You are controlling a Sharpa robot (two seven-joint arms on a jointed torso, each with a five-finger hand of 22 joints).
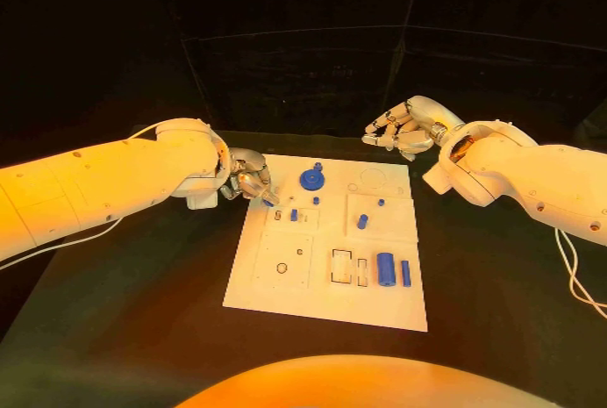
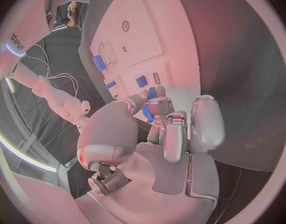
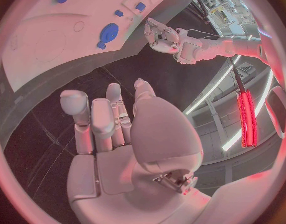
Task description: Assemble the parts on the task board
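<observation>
A dark room, a black table (image 1: 152, 303), and a white task board (image 1: 332, 289) laid flat at its middle. The left hand (image 1: 249, 182) sits at the board's far left corner with its fingers drawn together; a small blue part (image 2: 147, 113) shows at the fingertips (image 2: 160, 106) in the left wrist view, so the hand appears to be pinching that piece, probably to carry it to a seat on the board. The right hand (image 1: 403, 127) hangs off the board beyond its far right corner, fingers curled in on nothing, evidently parked out of the way.

To the right of the left hand, just beside it, lies a round blue disc (image 1: 312, 177). Nearer the board's middle stand a short blue peg (image 1: 294, 215) and an oval blue piece (image 1: 362, 221). Toward the near right sit two upright blue blocks (image 1: 386, 270) beside an outlined rectangular slot (image 1: 343, 266). All these lie well apart from the right hand. Assembly looks at an early stage.
</observation>
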